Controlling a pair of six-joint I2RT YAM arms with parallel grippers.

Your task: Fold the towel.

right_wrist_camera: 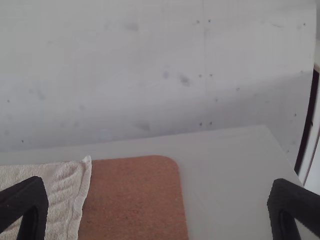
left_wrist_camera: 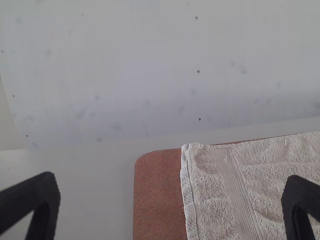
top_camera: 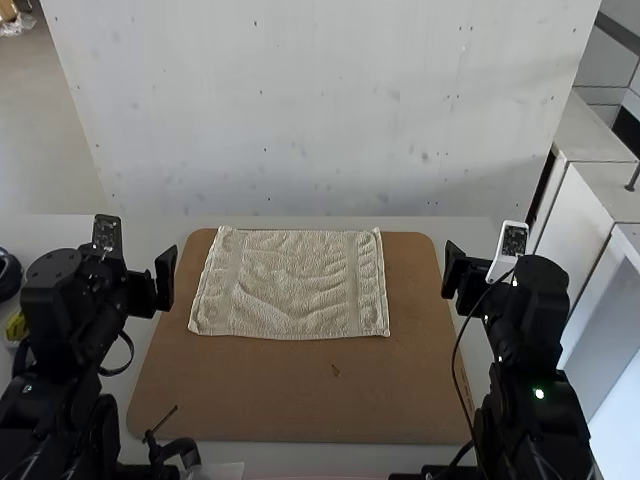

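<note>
My left gripper (left_wrist_camera: 171, 199) and right gripper (right_wrist_camera: 157, 200) are gaping wide; the towel (top_camera: 290, 280) is lying spread, near the centre of the high view. Fold 1 is likely awaiting, needing its lower edge (top_camera: 290, 335) pinched.

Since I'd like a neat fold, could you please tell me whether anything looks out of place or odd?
A small dark mark stands out on the board, on the near side of the towel, breaking the plain brown surface; I can't tell whether it's a stain or damage. The towel lies flat but slightly rippled.

Free room below the towel (top_camera: 292, 285)
</note>
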